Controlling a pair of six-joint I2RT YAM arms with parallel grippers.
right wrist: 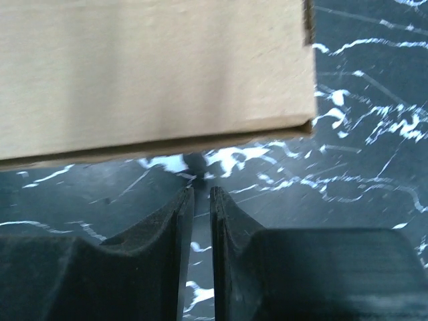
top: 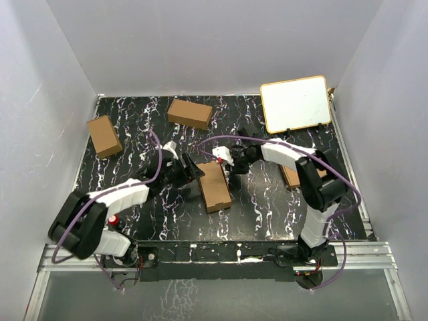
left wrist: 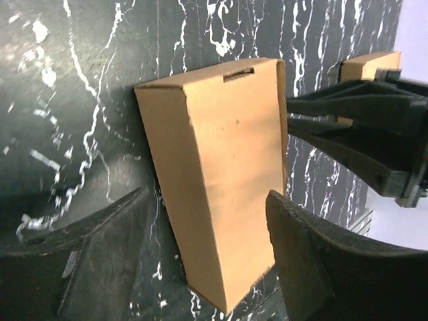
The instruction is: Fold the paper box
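The paper box [top: 214, 186] lies flat mid-table as a slim, closed brown carton. In the left wrist view the paper box [left wrist: 221, 167] runs between my left gripper's fingers [left wrist: 100, 254], its slotted end pointing away. My left gripper [left wrist: 207, 194] is open and straddles the near end, with a gap on the left side. From above, the left gripper [top: 192, 170] is at the carton's left edge. My right gripper [top: 234, 167] is at its upper right edge. That right gripper [right wrist: 202, 190] has its jaws a slit apart with nothing in them, just short of the carton's edge [right wrist: 154, 80].
Two shorter brown cartons stand at the back left [top: 104, 136] and back middle [top: 190, 113]. A white board [top: 295, 103] leans at the back right. Another brown carton [top: 292, 177] lies under the right arm. White walls enclose the table.
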